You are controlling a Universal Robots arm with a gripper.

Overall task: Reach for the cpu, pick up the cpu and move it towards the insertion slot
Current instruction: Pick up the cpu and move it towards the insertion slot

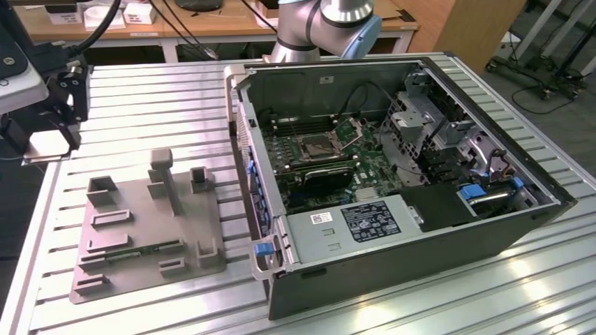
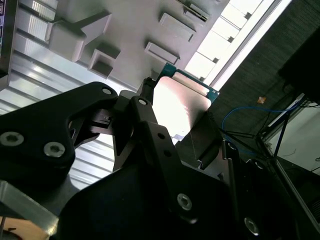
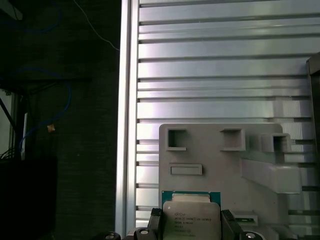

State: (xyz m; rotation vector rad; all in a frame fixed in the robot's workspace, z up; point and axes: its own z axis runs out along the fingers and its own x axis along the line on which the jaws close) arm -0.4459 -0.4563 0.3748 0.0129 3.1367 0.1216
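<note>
A ribbed aluminium bench (image 1: pixel 139 91) carries a grey plastic tray (image 1: pixel 139 223) toward the exterior view's left and an open computer case (image 1: pixel 391 272) toward its right, with a wooden desk (image 1: pixel 223 29) and cables behind. Inside the case lies the insertion slot (image 1: pixel 317 148), its bracket raised. The arm (image 1: pixel 326 28) rises behind the case. In both wrist views the end effector (image 3: pixel 192 227) is clamped on the cpu (image 3: pixel 191 217), fingers (image 3: pixel 155 221) on opposite edges, held in the air near the tray, well apart from the slot. The dark shape at the exterior view's left edge is probably that end effector.
</note>
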